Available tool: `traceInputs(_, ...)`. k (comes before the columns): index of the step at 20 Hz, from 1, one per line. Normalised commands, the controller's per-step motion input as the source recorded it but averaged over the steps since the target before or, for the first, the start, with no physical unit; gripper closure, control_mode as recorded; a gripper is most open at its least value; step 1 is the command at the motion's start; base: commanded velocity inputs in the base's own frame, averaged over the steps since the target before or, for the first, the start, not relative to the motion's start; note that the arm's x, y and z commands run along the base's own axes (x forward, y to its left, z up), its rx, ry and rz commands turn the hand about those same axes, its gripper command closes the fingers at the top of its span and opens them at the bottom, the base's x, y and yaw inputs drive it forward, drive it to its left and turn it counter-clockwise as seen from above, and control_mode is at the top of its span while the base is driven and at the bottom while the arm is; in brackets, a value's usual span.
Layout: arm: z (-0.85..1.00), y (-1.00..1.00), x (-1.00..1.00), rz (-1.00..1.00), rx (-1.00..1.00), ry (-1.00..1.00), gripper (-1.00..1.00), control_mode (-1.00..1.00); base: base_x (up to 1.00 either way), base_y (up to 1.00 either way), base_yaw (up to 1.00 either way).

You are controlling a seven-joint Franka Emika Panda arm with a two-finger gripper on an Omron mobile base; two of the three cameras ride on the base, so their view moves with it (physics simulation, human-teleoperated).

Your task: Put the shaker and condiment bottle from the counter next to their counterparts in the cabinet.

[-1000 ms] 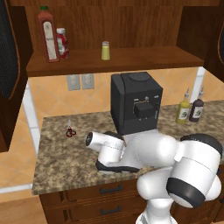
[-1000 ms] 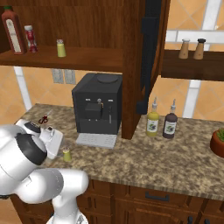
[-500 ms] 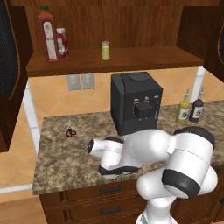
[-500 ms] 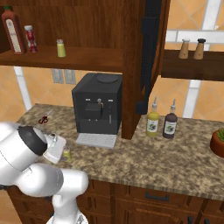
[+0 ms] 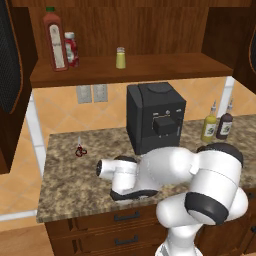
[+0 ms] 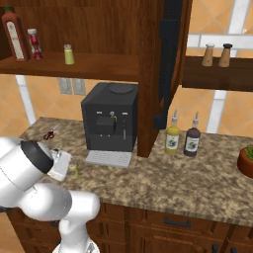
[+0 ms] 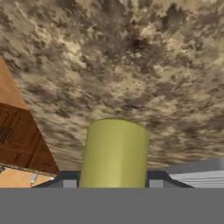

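End effector (image 7: 113,183) clamped on the shaker (image 7: 114,153), which stands between its fingertips.

A dark wood cabinet (image 6: 99,69) hangs on the wall. On its shelf, far to the left, stands a tall red bottle (image 6: 14,34) with a small red bottle (image 6: 34,43) just beside it. A little yellow-green shaker (image 6: 69,54) stands alone to their right. Below, on the speckled counter (image 6: 163,178), sits a black coffee machine (image 6: 109,121). Right of it are a yellow bottle (image 6: 172,137) and a dark bottle (image 6: 192,139), side by side. The white arm bends low at the near left, with another shaker (image 6: 73,170) at its tip.
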Motion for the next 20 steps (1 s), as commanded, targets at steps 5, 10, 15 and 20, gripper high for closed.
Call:
traceInputs(5, 0.84, -0.2, -0.37, 0.4, -0.11, -0.04, 1.0, -1.0, 0.0, 0.0, 0.0)
traceInputs(10, 1.0, -0.21, -0.51, 0.46, -0.26, -0.02, 1.0, -1.0, 0.0, 0.0, 0.0)
traceInputs(15, 1.0, -0.18, -0.4, 0.49, -0.24, -0.02, 1.0, -1.0, 0.0, 0.0, 0.0)
traceInputs(20, 1.0, -0.27, -0.07, 0.34, -0.1, 0.0, 1.0, -1.0, 0.0, 0.0, 0.0)
